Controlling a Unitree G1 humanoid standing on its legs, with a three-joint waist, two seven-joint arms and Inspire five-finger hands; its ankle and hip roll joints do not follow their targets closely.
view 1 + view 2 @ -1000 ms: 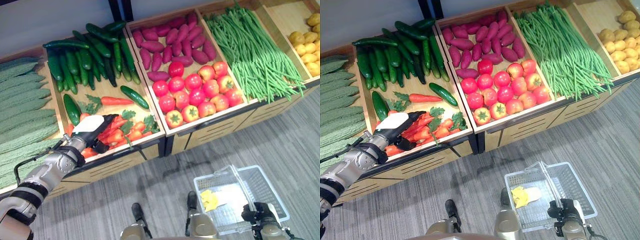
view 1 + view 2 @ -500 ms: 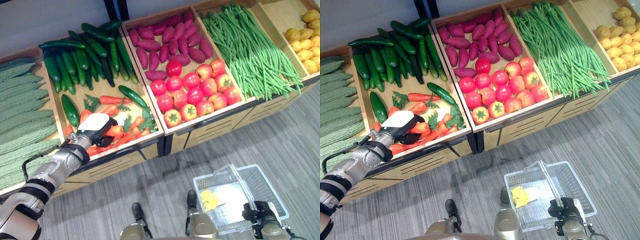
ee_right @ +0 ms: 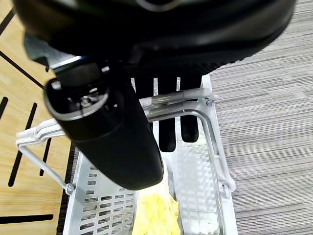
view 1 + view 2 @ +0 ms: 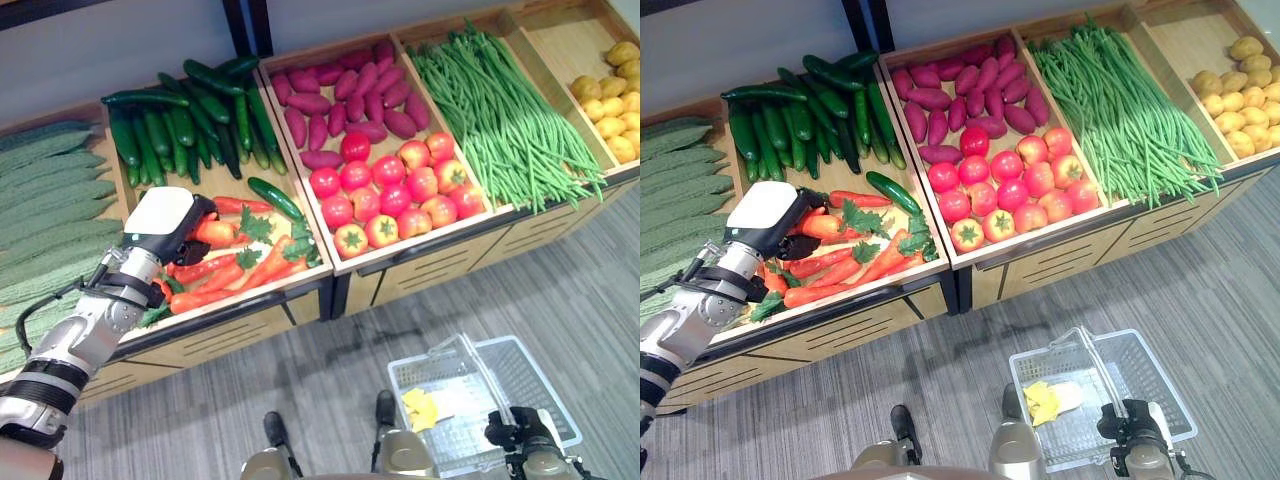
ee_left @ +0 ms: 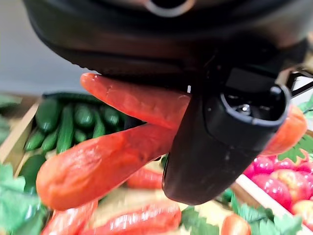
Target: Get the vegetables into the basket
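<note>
My left hand [image 4: 165,225] hovers over the carrot crate [image 4: 230,300], shut on two orange carrots [image 5: 98,166] pinned between its thumb [image 5: 215,142] and palm. One held carrot [image 4: 215,233] sticks out to the right of the hand, just above the loose carrots [image 4: 240,275] and their green tops. Down by the floor at the lower right, my right hand [image 4: 520,435] is curled round the wire handle [image 3: 176,100] of the white plastic basket [image 4: 545,385]. A yellow vegetable [image 4: 420,405] lies in the basket.
Wooden crates form a row: bitter gourds [image 4: 50,200] far left, cucumbers [image 4: 180,120] behind the carrots, purple sweet potatoes [image 4: 340,95] and tomatoes [image 4: 400,190] in the middle, green beans [image 4: 510,110], then potatoes [image 4: 610,110]. Grey carpet [image 4: 330,390] lies between the crates and the basket.
My left hand has lifted out of the carrot pile toward the back of the crate, carrying carrots with it. The right hand and the basket have kept still.
</note>
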